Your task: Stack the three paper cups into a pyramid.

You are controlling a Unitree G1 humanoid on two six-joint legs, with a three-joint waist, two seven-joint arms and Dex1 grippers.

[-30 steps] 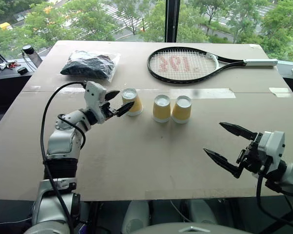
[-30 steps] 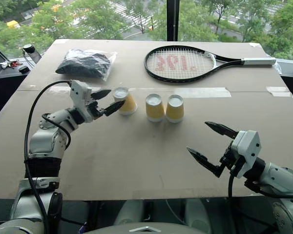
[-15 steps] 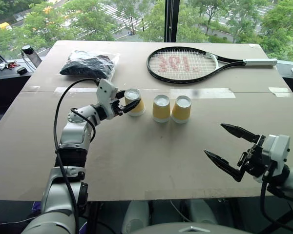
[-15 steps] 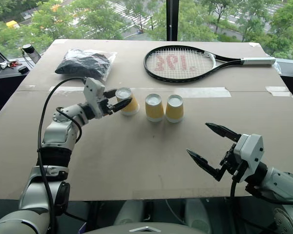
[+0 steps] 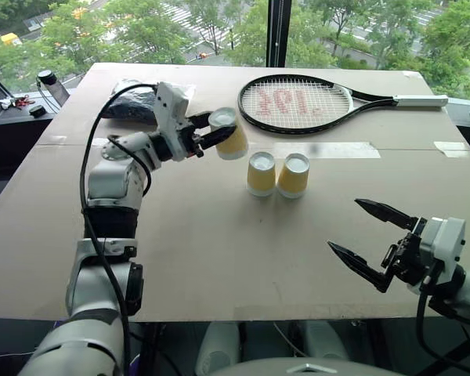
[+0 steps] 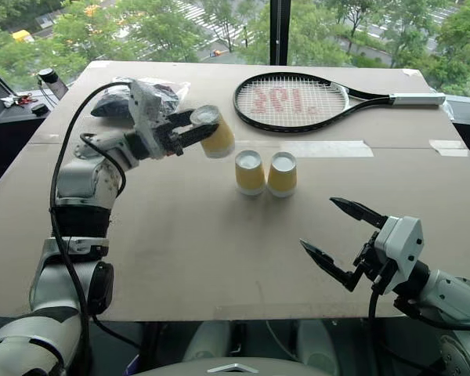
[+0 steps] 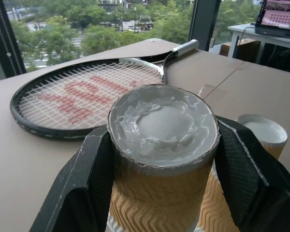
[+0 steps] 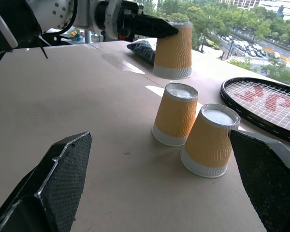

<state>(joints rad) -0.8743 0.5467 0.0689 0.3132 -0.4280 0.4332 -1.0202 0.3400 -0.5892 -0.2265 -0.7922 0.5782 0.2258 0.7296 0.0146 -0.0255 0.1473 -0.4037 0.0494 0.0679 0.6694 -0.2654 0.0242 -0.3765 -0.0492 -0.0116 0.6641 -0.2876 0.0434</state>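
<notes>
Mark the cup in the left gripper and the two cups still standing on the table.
held cup (image 5: 233, 142), left eye view, yellow side.
left table cup (image 5: 260, 175), left eye view, side wall.
right table cup (image 5: 293, 177), left eye view, side wall.

An upper-floor office or lab: big windows (image 5: 141, 23) over treetops beyond the left gripper (image 5: 207, 135), a laptop (image 7: 280, 12) on a desk.

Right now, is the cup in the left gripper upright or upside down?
Upside down: the held cup has its closed base up and wide mouth down, clamped in the left gripper above the table.
</notes>
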